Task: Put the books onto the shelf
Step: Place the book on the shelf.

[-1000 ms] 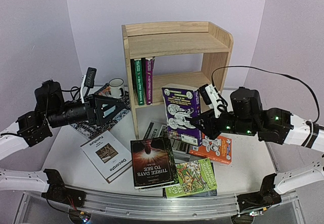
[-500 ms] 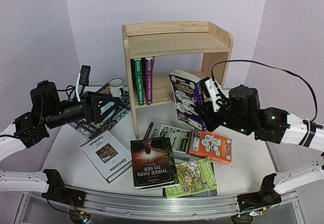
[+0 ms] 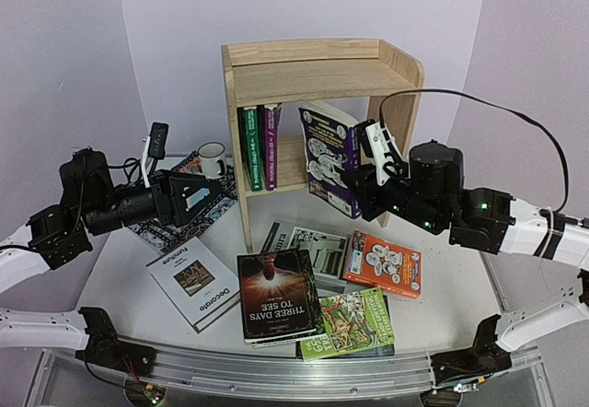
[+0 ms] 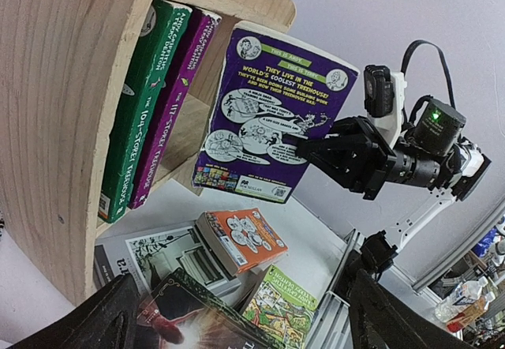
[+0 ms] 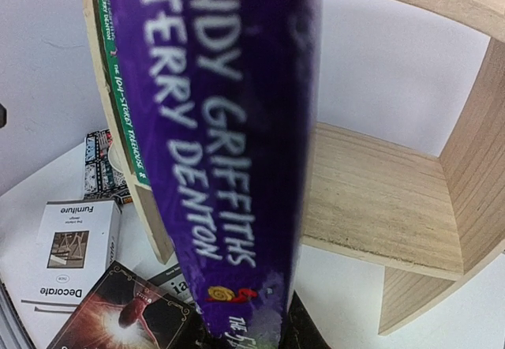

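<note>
Right hand [image 3: 361, 189]: clamped on the purple Treehouse paperback [image 3: 327, 156], holding it upright so it can slot in.
Book position: at the lower tier of the pine shelf [image 3: 317, 68], near the green and purple volumes [image 3: 258, 146] standing there.
Left hand [image 3: 195, 197]: fingers spread, empty, beside the shelf.
Other books [image 3: 279, 294]: flat on the worktop [image 3: 120, 269].

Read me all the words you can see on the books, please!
"THREE DAYS TO SEE": dark book on the table.
"Decorate" and "Furniture": white book.
"TERRY DENTON" and "...NDY GRIFFITHS": spine of the purple book in the air.
"THEY LIVE IN THE WORLD'S COOLEST TREEHOUSE!": its back cover.
"THE 104-STOREY TREEHOUSE": green book on the shelf.
Too small to read: the print on the orange book and the flat green book.
</note>
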Controlling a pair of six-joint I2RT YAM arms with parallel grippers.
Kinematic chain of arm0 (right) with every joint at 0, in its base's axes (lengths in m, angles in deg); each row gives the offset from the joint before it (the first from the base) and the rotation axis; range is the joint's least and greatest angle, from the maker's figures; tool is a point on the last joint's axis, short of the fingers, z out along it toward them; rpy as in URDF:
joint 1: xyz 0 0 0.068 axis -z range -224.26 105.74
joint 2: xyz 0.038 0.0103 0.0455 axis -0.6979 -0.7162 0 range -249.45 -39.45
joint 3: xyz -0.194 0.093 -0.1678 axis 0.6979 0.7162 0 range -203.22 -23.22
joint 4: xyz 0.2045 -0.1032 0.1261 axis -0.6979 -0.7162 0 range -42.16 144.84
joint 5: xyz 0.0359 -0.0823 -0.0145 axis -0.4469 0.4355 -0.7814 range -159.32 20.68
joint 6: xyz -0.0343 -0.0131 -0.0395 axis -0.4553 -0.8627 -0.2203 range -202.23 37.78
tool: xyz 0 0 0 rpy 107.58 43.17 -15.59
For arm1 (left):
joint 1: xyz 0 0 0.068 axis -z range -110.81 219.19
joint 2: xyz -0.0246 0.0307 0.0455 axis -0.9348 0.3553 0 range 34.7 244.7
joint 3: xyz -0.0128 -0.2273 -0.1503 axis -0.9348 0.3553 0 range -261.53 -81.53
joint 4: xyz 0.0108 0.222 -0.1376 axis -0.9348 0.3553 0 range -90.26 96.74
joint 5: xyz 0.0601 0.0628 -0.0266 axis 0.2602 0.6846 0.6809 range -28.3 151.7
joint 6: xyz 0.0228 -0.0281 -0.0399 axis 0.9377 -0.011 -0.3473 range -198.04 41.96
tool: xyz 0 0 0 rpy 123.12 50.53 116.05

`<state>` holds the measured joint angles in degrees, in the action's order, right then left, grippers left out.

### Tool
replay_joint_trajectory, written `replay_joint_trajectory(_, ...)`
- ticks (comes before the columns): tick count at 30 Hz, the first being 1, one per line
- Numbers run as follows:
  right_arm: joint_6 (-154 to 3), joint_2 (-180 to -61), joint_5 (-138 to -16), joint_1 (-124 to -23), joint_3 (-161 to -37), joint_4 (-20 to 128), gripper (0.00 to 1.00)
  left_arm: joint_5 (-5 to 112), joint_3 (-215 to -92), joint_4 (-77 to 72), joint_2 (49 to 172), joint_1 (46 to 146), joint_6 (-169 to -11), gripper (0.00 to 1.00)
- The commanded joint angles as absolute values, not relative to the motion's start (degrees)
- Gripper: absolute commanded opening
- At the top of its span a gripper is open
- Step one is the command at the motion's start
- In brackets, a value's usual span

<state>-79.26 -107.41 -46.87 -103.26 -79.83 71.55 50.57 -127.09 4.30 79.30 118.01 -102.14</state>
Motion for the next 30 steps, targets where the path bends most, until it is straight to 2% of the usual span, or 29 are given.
replay_joint_trajectory(1, -79.4, -108.3, -43.5, -103.2, -83.9, 81.1, 0.00, 51.5, -127.0, 4.0, 78.4, 118.1, -102.5, 0.94)
replay_joint_trajectory(30, -81.1, -110.8, -41.3, -103.2, -78.3, 95.7, 0.00, 51.3, -127.2, 4.0, 78.0, 118.1, -102.6, 0.94)
